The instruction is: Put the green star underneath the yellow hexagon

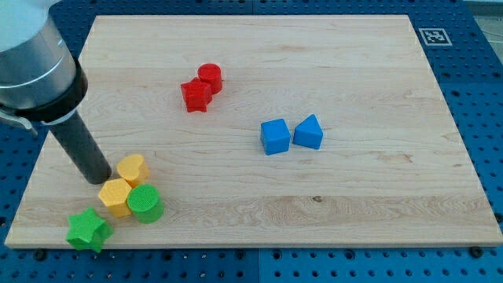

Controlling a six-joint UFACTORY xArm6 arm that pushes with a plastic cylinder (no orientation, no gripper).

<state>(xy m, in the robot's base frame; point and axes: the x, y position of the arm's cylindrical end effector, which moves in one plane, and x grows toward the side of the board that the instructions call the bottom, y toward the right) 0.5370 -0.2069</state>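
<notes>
The green star (pixel 87 229) lies near the board's bottom left corner, just below and left of the yellow hexagon (pixel 115 196). A green cylinder (pixel 145 203) touches the hexagon's right side. A yellow heart (pixel 132 168) sits just above the hexagon. My tip (pixel 100 177) rests on the board just left of the yellow heart and above the hexagon's upper left edge, apart from the green star.
A red star (pixel 195 95) and a red cylinder (pixel 210 77) touch each other at the upper middle. A blue cube (pixel 274 136) and a blue wedge-like block (pixel 308 132) sit side by side right of centre. The wooden board (pixel 377 196) has an edge near the green star.
</notes>
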